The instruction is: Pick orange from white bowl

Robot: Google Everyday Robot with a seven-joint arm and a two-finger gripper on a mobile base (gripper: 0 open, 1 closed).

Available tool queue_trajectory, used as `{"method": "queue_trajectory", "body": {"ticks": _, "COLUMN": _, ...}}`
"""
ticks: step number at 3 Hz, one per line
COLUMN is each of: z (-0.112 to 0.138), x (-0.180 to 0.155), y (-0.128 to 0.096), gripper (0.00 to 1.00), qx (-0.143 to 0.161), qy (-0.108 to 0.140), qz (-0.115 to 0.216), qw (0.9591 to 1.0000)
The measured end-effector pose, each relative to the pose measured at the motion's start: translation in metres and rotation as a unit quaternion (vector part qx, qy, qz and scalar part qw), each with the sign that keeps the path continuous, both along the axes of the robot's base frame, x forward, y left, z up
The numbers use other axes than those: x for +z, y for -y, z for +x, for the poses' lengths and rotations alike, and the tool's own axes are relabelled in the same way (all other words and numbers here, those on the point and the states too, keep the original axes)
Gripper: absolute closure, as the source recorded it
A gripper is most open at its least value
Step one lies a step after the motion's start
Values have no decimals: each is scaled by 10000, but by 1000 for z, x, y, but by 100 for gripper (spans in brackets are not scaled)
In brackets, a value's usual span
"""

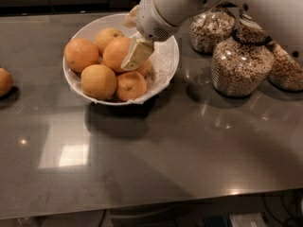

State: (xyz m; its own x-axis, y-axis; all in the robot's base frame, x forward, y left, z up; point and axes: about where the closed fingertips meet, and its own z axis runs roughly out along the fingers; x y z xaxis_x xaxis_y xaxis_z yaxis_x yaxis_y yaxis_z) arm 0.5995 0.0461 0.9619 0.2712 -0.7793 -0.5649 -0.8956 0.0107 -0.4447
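The white bowl, lined with crinkled white paper, stands at the back middle of the dark counter and holds several oranges. The orange, large and deep orange, lies in the middle of the bowl. My gripper reaches down from the upper right into the bowl and rests against that orange's right side. The arm's white wrist hides the bowl's back rim. Other oranges lie left, front and front right of it.
A loose orange lies at the counter's left edge. Glass jars of cereal stand close to the right of the bowl. The counter's front edge runs along the bottom.
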Motion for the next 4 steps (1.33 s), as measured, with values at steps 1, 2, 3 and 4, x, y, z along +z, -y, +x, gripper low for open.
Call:
{"method": "queue_trajectory", "body": {"ticks": 1, "z": 7, "x": -19, "y": -4, "gripper": 31, "qx": 25, "qy": -170, "qz": 39, "qw": 9998}}
{"method": "queue_trajectory", "body": {"ticks": 2, "z": 11, "x": -34, "y": -7, "gripper": 31, "qx": 38, "qy": -332, "qz": 53, "qw": 9994}}
{"method": "queue_trajectory", "body": {"ticks": 3, "z": 12, "x": -34, "y": -11, "gripper": 42, "qx": 79, "qy": -378, "qz": 61, "qw": 9992}}
{"method": "queue_trajectory", "body": {"ticks": 4, "z": 12, "x": -32, "y": -11, "gripper": 61, "qx": 82, "qy": -384, "qz": 64, "qw": 9992}}
